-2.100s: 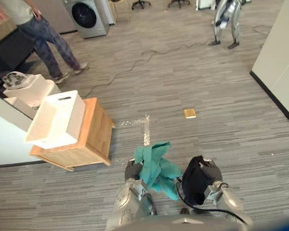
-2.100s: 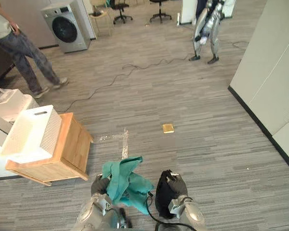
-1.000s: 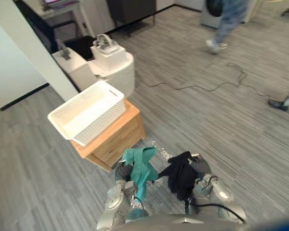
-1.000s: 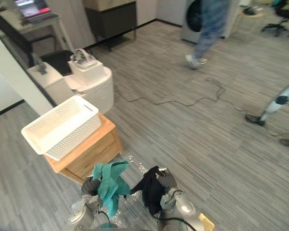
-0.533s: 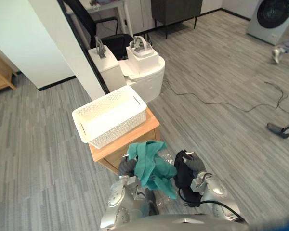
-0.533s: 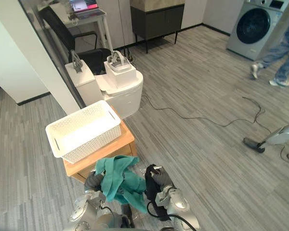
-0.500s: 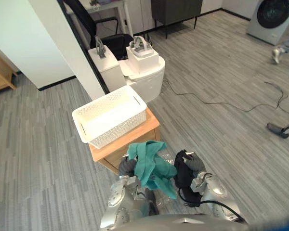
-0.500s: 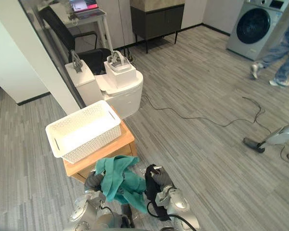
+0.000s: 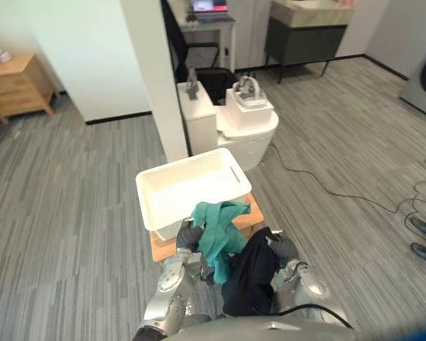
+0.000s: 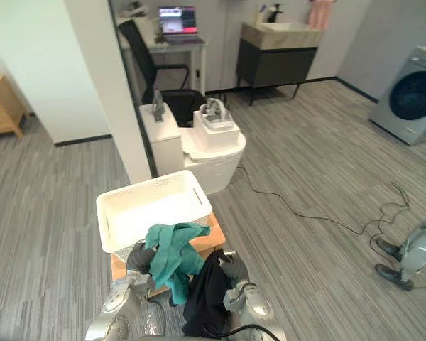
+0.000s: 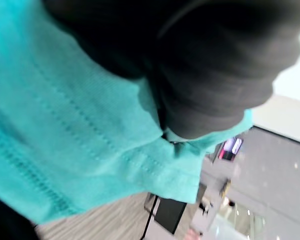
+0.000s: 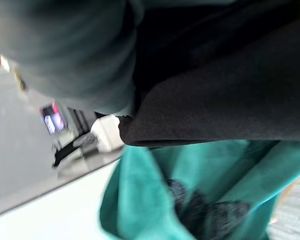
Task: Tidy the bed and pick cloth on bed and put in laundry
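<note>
The basket (image 9: 177, 195) is sitting on the stand (image 9: 158, 250) directly ahead of both hands, its long axis running across our front. The black cloth (image 9: 248, 277) is hanging below the right hand (image 9: 282, 249), whose fingers are curling round its top. The teal cloth (image 9: 216, 227) is bunching above and below the left hand (image 9: 189, 236), which is clenching it. Its upper fold is overlapping the basket's near rim. We are judging the left hand nearer, so its release should come first.
</note>
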Motion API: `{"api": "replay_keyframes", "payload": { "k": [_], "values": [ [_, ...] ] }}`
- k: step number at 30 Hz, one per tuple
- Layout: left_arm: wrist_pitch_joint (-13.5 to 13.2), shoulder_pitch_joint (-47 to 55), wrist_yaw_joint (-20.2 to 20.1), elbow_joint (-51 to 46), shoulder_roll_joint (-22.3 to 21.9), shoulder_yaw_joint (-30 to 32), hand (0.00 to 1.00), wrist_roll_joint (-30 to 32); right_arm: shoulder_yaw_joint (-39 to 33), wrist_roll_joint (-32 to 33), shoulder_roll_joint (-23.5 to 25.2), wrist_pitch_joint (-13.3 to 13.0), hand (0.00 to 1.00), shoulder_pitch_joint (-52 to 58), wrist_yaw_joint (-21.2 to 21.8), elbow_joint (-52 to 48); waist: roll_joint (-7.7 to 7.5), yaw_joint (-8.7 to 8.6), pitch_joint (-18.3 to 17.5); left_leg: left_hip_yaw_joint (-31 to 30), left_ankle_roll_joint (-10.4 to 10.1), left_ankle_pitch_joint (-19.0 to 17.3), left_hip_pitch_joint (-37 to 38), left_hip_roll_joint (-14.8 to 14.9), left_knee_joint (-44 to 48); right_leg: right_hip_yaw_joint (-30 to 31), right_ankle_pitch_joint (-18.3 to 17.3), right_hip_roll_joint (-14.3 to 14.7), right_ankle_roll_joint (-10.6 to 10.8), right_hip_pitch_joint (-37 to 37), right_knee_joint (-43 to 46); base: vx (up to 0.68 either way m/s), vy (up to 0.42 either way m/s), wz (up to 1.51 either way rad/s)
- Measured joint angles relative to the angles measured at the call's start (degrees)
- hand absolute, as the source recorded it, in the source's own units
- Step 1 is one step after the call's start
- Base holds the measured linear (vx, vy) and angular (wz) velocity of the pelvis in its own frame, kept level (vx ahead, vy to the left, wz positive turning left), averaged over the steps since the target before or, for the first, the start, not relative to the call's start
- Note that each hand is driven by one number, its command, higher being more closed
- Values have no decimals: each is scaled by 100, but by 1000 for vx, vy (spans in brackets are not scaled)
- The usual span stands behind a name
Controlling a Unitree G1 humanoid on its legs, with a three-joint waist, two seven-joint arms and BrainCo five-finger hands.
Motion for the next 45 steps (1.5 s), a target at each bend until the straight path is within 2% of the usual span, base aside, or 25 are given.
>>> {"api": "replay_keyframes", "payload": {
  "k": [1, 2, 3, 4, 5, 6, 7, 10, 11, 12, 13, 14, 16, 18, 21, 24, 27, 30, 31, 32, 34, 35, 37, 40, 45],
  "values": [
    [3, -78, -96, 177, 60, -181, 100, 20, 7, 0, 45, 10, 100, 0, -79, -144, 18, -49, -4, -315, -57, -61, 109, -12, 32, 241, 267, 200, 17, 24, -780, 345, -121, 124],
    [5, -99, -133, 240, 82, -265, 100, 24, 8, 0, 46, 10, 100, -2, -118, -180, 16, -71, -5, -403, -89, -103, 146, -17, 62, 311, 395, 244, 10, 36, -986, 407, -157, 129],
    [4, -112, -224, 338, 139, -452, 100, 95, 29, 3, 59, 10, 100, -7, -256, -256, -118, -90, -78, -500, -251, -270, 177, -108, 240, 446, 920, 208, -29, 96, -1427, 429, -178, 121],
    [-8, -136, -258, 435, 199, -584, 100, 196, 57, 3, 69, 10, 100, -45, -349, -220, -174, -88, -122, -372, -401, -458, 200, -186, 379, 425, 1221, 77, -425, 149, -1466, 417, -179, 104],
    [-6, -171, -262, 518, 123, -605, 100, 211, 36, 4, 37, 16, 100, -108, -385, -168, -68, -61, -110, -316, -433, -503, 219, -108, 406, 376, 1239, 127, -421, 164, -1425, 370, -153, 65],
    [-19, -138, -263, 538, 0, -587, 100, 231, 3, 13, -5, 17, 100, -318, -449, 13, 169, -1, -110, -142, -589, -585, 229, 93, 474, 281, 1207, 225, -473, 302, -1594, 372, -146, 31],
    [-25, -146, -271, 549, -5, -568, 100, 228, 2, 15, -7, 17, 100, -494, -481, 192, 276, -7, -122, 26, -664, -595, 226, 245, 499, 184, 1189, 316, -517, 448, -1806, 349, -133, 32],
    [-23, -183, -350, 579, 32, -555, 100, 215, -43, 14, -1, 11, 100, -485, -545, 299, 224, -3, -97, 264, -740, -430, 52, 341, 1093, 130, 1083, 345, -591, 852, -2192, 215, -117, 31],
    [-8, -153, -373, 584, 46, -561, 100, 205, -42, 12, -29, 8, 100, -411, -607, 337, 192, 1, -48, 521, -931, -312, -310, 402, 2008, 166, 1047, 311, -616, 1180, -2541, 104, -86, 6],
    [-8, -149, -375, 584, 46, -561, 100, 205, -42, 12, -30, 8, 100, -402, -616, 337, 193, 1, -47, 546, -950, -300, -338, 412, 2092, 174, 1048, 311, -620, 1210, -2579, 118, -83, -2],
    [5, -128, -386, 583, 44, -553, 100, 206, -40, 9, -26, 9, 100, -342, -654, 336, 159, 7, -18, 772, -975, -241, -582, 520, 2732, 250, 1100, 294, -669, 1441, -2823, 94, -24, -19],
    [5, -86, -415, 580, 30, -557, 100, 208, -45, 6, -14, 4, 100, -267, -669, 325, 220, 5, -69, 1253, -884, -459, -555, 914, 2588, 281, 1151, 368, -725, 1500, -2941, 96, -28, -23],
    [2, -103, -508, 565, -46, -556, 100, 205, -120, -35, -23, 3, 100, -273, -672, 312, 292, -18, -110, 1424, -901, -353, -530, 1219, 2039, 355, 1131, 439, -717, 1472, -2947, 89, 14, -42],
    [0, -75, -569, 536, -101, -559, 100, 181, -185, -175, -18, 10, 100, -280, -673, 268, 293, 8, -147, 1502, -942, -227, -406, 1152, 1644, 629, 1175, 452, -621, 1428, -2969, 93, 74, -56],
    [0, -94, -589, 450, -138, -583, 100, 124, -312, -214, -20, 24, 100, -244, -683, -46, 177, -64, -162, 1468, -946, -226, -232, 1041, 1111, 817, 1417, 475, -521, 1335, -3146, 32, 116, -32],
    [22, -172, -622, 393, -150, -675, 100, 54, -595, -215, 20, 26, 100, -240, -804, -309, 175, -186, -172, 1494, -992, -254, 131, 973, 287, 912, 1595, 543, -445, 1305, -3297, -14, 134, -18],
    [128, -224, -627, 393, -119, -753, 100, -1, -886, -381, 75, 27, 100, -215, -1028, -489, 116, -190, -196, 1766, -1024, -282, 286, 856, -101, 1139, 1736, 548, -304, 1159, -3240, -110, 185, -32],
    [248, -193, -573, 393, -21, -792, 100, -1, -1086, -455, 104, 27, 100, -152, -1159, -944, -14, -188, -166, 2091, -827, -401, 232, 722, -96, 1276, 1880, 489, -257, 968, -3169, -172, 94, -44],
    [283, -138, -496, 393, 59, -784, 100, -13, -1151, -522, 92, 29, 100, -52, -1206, -1159, -87, -174, -177, 2224, -753, -379, 173, 710, -107, 1154, 1823, 474, -339, 878, -3070, -172, 41, -40],
    [298, -121, -459, 393, 82, -765, 100, -33, -1168, -575, 84, 32, 100, -31, -1220, -1232, -81, -173, -168, 2258, -712, -379, 146, 726, -91, 1051, 1735, 472, -357, 828, -2938, -103, 6, -34],
    [303, -120, -306, 391, 138, -652, 100, -76, -1392, -674, 45, 40, 100, -38, -1290, -1663, -98, -156, -170, 2394, -676, -380, 20, 864, 75, 801, 1153, 433, -257, 692, -2062, -19, 0, -31],
    [303, -123, -292, 385, 138, -621, 100, -95, -1427, -678, 22, 34, 100, -44, -1295, -1733, -109, -155, -177, 2397, -689, -388, -1, 871, 107, 770, 1094, 401, -232, 722, -2031, 22, -4, -33],
    [363, -197, -106, 238, 132, -455, 100, -114, -1650, -842, -90, -37, 100, -157, -1350, -2112, -268, -135, -157, 2516, -765, -433, -100, 882, 231, 775, 1041, 327, -117, 896, -2427, 5, -54, -29],
    [421, -208, -91, 225, 23, -401, 100, -115, -1976, -884, -494, -38, 100, -339, -1357, -2518, -102, -145, -113, 2564, -793, -425, -69, 944, 237, 791, 1195, 383, -131, 1018, -2739, 22, -59, -14],
    [422, -198, -118, 181, -55, -306, 100, -115, -2359, -881, -1206, 18, 100, -1292, -1063, -3166, -86, -5, -143, 2550, -847, -426, -2, 1010, 234, 784, 1507, 416, -157, 1364, -3342, 6, -13, -1]
  ]
}}
